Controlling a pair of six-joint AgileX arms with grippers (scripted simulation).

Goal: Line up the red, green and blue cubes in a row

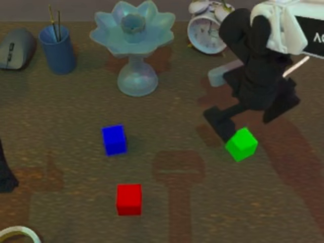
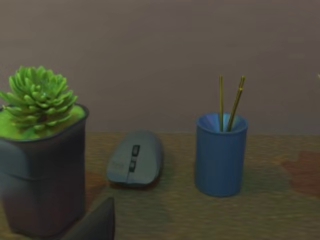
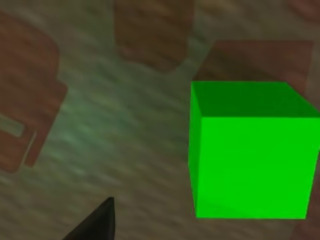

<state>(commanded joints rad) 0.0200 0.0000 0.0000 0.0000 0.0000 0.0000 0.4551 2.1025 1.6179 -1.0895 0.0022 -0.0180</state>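
- Reaching from the far right of the table, my right gripper (image 1: 230, 132) hangs directly over the green cube (image 1: 241, 144), which sits on the right half of the table; from above, a dark finger (image 1: 218, 121) ends at the cube's far-left edge.
- In the right wrist view the green cube (image 3: 250, 155) fills one side of the frame and only one fingertip (image 3: 97, 224) shows, apart from it. I cannot tell whether the jaws stand wide or narrow, nor whether they touch the cube.
- Key relation: the green cube lies just toward the near side and right of the fingertips, so I judge the coming move to be a short approach and grasp. My right arm is far nearer to it than my left.
- The red cube (image 1: 129, 199) lies near the front, left of centre; the blue cube (image 1: 114, 139) lies just beyond it; both are well apart from the green one.
- Count: three cubes, one of each colour, not yet in a row.
- My left arm is parked at the table's left edge (image 1: 6, 177); its fingers' state is not shown.
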